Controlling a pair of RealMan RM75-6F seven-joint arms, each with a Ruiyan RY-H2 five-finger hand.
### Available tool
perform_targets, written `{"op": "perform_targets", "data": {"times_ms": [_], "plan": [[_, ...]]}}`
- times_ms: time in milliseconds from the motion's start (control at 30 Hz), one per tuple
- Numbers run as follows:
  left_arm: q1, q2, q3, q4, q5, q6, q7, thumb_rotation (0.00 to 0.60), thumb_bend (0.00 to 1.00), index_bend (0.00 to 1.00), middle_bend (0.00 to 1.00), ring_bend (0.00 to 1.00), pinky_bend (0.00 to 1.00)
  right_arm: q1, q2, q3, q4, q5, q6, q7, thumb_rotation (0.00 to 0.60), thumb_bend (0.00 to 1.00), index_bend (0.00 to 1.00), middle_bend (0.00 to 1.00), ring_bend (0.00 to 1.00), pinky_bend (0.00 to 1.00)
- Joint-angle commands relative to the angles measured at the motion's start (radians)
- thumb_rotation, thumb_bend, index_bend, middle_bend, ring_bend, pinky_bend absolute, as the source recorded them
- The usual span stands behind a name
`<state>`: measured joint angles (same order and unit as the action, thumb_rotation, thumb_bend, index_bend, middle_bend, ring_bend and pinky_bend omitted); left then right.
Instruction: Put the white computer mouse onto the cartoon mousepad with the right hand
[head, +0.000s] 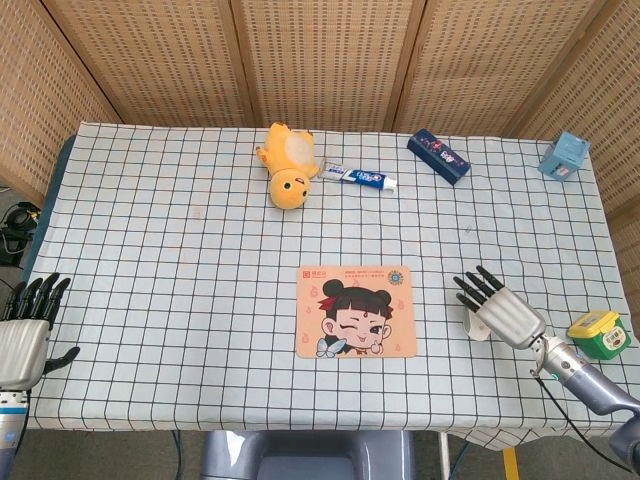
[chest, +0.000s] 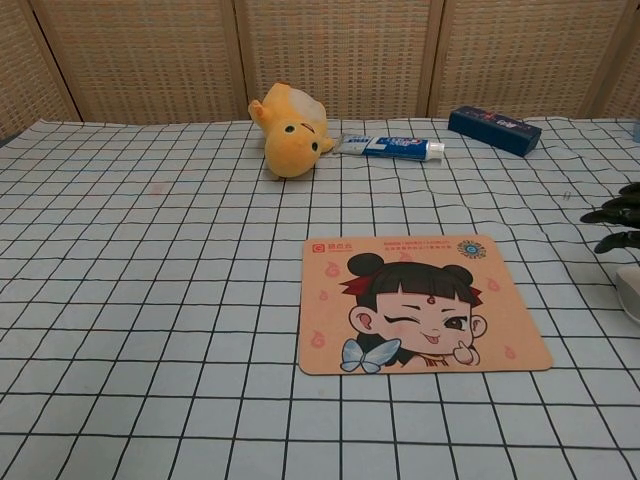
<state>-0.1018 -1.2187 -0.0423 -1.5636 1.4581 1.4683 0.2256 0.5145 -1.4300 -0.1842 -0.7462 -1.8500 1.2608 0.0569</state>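
Observation:
The cartoon mousepad (head: 355, 311) (chest: 420, 302) lies flat near the table's front middle. Right of it sits the white computer mouse (head: 473, 326) (chest: 631, 289); only a white sliver shows in the head view, and the chest view cuts it off at the frame edge. My right hand (head: 503, 311) (chest: 622, 215) hovers over the mouse with fingers stretched out and apart, holding nothing. At the front left corner my left hand (head: 25, 330) is open, fingers spread, off the table's edge.
A yellow plush toy (head: 285, 165), a toothpaste tube (head: 360, 177) and a dark blue box (head: 438, 156) lie along the back. A light blue box (head: 564, 156) is at the back right. A green-and-yellow container (head: 598, 333) stands just right of my right hand.

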Motion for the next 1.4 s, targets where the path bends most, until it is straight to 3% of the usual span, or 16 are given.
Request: {"op": "perform_targets", "data": {"times_ms": [33,633,1033,1267,1333,1400], "plan": [[0.0,0.0,0.0,-0.001,0.0,0.001,0.0,0.6,0.0,0.0,0.0,0.0,0.0,0.0,-0.006,-0.004,0.006,-0.005,0.006,0.001,0.6,0.16,0.21,0.07,0.0,0.0],[0.0,-0.001,0.0,0.003,-0.001,0.0,-0.002,0.6,0.0,0.0,0.0,0.0,0.0,0.004,-0.035,-0.022,0.05,-0.005,-0.025,-0.015,0.6,0.16,0.24,0.08,0.0,0.0],[0.001,-0.001,0.0,0.003,-0.002,0.0,-0.002,0.6,0.0,0.0,0.0,0.0,0.0,0.006,-0.057,-0.031,0.075,-0.01,-0.023,-0.005,0.6,0.16,0.34,0.14,0.0,0.01],[0.002,0.0,0.0,0.002,-0.001,0.003,-0.005,0.6,0.0,0.0,0.0,0.0,0.0,-0.002,-0.079,-0.037,0.104,-0.011,-0.016,0.011,0.6,0.16,0.46,0.26,0.1,0.07],[0.002,0.0,0.0,0.002,-0.001,0.002,-0.006,0.6,0.0,0.0,0.0,0.0,0.0,-0.004,-0.084,-0.04,0.113,-0.014,-0.009,0.016,0.6,0.16,0.5,0.3,0.15,0.13],[0.001,0.001,0.0,0.002,-0.002,0.002,-0.007,0.6,0.0,0.0,0.0,0.0,0.0,-0.005,-0.09,-0.042,0.124,-0.019,0.003,0.02,0.6,0.16,0.59,0.39,0.25,0.28]]}}
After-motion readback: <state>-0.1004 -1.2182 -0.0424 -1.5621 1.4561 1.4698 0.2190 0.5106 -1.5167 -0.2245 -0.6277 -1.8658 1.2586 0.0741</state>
